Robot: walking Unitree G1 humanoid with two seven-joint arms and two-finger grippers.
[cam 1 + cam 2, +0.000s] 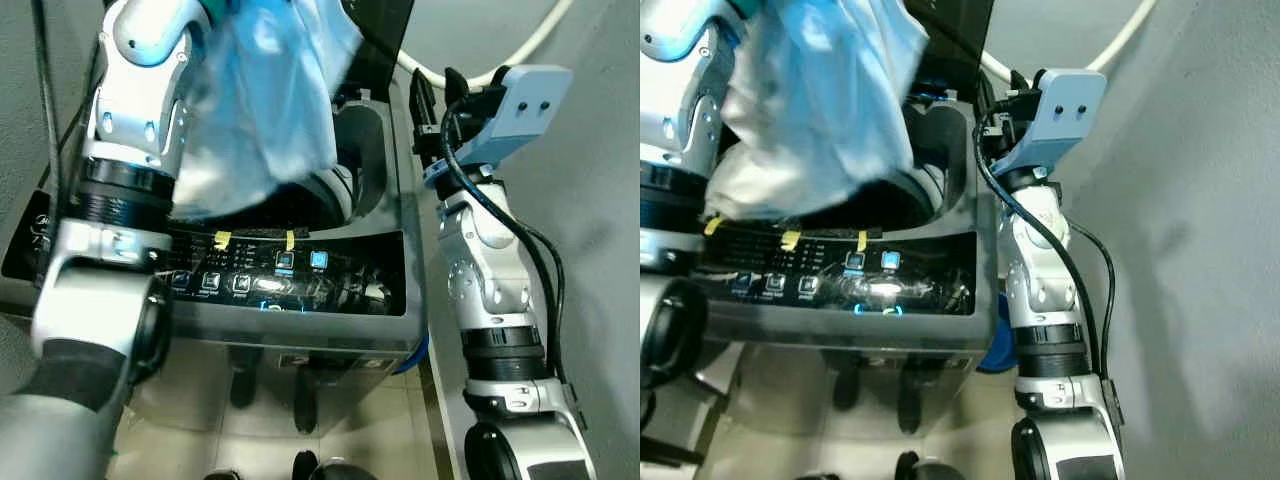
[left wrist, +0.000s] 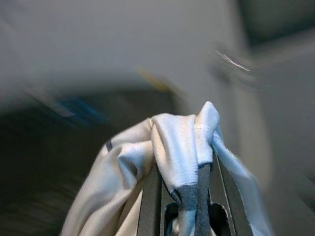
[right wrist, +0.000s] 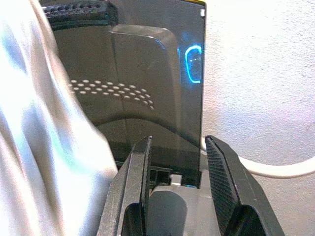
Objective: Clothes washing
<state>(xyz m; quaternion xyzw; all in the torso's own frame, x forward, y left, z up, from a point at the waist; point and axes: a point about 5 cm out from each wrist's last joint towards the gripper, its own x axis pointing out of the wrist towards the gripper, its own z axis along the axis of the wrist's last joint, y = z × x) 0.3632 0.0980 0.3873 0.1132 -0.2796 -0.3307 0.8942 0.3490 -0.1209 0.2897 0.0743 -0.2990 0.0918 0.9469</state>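
Left eye view, left gripper [image 2: 189, 196] clamped on pale blue-white cloth garment [image 1: 262, 95] hanging above dark grey top-loading washing machine [image 1: 385, 300], right gripper [image 3: 177, 172] at one o'clock, fingers spread beside raised dark lid [image 3: 147, 73].

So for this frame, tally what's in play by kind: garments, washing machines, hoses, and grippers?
Garments: 1, the pale blue-white garment, held by the left gripper
Washing machines: 1, the washing machine
Hoses: 1, the white hose
Grippers: 2, including the right gripper
Total: 5
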